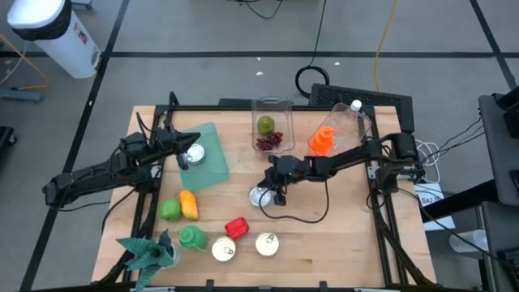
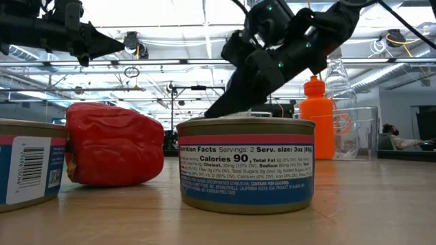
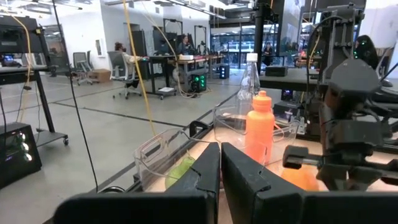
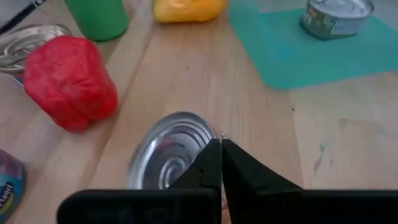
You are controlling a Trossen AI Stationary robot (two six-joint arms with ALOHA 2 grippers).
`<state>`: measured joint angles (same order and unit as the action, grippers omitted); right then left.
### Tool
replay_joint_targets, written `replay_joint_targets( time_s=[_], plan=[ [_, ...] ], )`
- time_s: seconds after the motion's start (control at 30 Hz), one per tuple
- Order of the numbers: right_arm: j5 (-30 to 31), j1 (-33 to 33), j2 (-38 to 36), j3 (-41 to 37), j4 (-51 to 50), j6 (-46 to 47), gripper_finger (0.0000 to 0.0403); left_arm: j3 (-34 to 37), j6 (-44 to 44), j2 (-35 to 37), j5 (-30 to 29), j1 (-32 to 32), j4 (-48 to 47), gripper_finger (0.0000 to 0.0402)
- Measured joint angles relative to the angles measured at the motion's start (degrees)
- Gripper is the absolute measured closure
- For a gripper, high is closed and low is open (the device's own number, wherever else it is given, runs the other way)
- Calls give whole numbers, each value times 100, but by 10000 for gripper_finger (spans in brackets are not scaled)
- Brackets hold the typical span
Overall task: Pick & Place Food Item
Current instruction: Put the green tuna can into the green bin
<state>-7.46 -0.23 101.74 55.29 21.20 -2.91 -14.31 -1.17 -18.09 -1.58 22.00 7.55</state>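
Note:
A silver tin can (image 4: 166,154) (image 1: 260,197) is at the middle of the wooden table, and my right gripper (image 4: 219,147) (image 1: 274,192) is shut at its edge. In the low view a nearer can (image 2: 246,163) hides the place where fingers and can meet. A teal mat (image 1: 212,166) at the left carries another tin can (image 1: 193,154), standing on its base. My left gripper (image 3: 220,150) (image 1: 183,146) hovers level above that mat, shut and touching nothing. My right gripper has its two fingers together on the can's rim (image 4: 204,133), at the side facing the clear bin. The fingers slant down from the table's right side. The lid looks tilted in the wrist view. I cannot tell whether the can's base is clear of the table.
A red pepper (image 1: 236,227), a yellow pepper (image 1: 188,204), green pieces (image 1: 169,210) and two cans (image 1: 267,243) lie near the front. A clear bin with grapes (image 1: 270,143) and an orange bottle (image 1: 323,139) stand at the back.

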Motion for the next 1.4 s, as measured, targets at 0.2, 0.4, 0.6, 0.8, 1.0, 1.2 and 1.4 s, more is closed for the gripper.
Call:
replay_joint_targets(
  time_s=[0.2, 0.4, 0.6, 0.8, 1.0, 1.2, 1.4],
  plan=[
    [123, -2, -78, 11, -289, -6, 402, 0, 23, -1, 3, -2, 0, 376],
    [486, 63, -81, 11, -420, -36, 402, 0, 696, -130, 876, -2, 161, 376],
    [623, 149, -81, 13, -459, -79, 402, -53, 1605, -890, 1640, -247, 1482, 376],
    [634, 149, -81, 15, -491, -90, 402, -66, 1859, -2320, 253, -755, 2016, 376],
    [879, 241, -84, 15, -531, -261, 402, -322, 2237, -4066, 206, -1245, 3014, 375],
    [1214, 365, -86, 15, -569, -398, 403, -1292, 2291, -5340, 606, -1644, 2260, 331],
    [1269, 427, -88, -33, -550, -413, 403, -2096, 2628, -6157, 1120, -1779, 1392, 231]
  ],
)
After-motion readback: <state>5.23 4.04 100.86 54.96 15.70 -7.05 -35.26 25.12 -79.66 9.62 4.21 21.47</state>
